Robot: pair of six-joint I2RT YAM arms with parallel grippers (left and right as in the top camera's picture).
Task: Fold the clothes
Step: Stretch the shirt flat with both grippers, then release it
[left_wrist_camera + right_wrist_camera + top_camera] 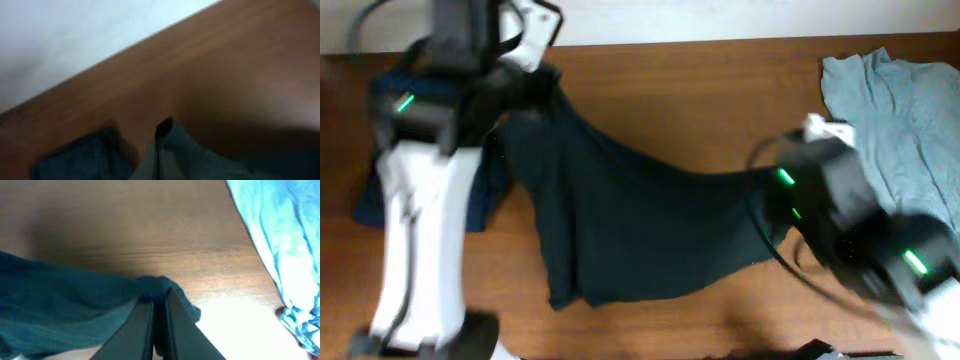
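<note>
The dark, black-green T-shirt (640, 230) hangs stretched between both grippers, and its lower part hangs in the air above the wooden table (700, 90). My left gripper (548, 82) is shut on one end of the shirt at the back left. In the left wrist view the left gripper (162, 131) pinches a fold of the dark T-shirt (200, 160). My right gripper (772, 182) is shut on the other end at the right. In the right wrist view its fingers (175, 325) clamp a bunched corner of the T-shirt (60, 300).
A dark blue garment (380, 195) lies under the left arm at the left, also seen as a dark blue garment (80, 160) from the left wrist. A light blue-grey garment (910, 120) lies at the back right, near the right gripper as the pale garment (280, 230).
</note>
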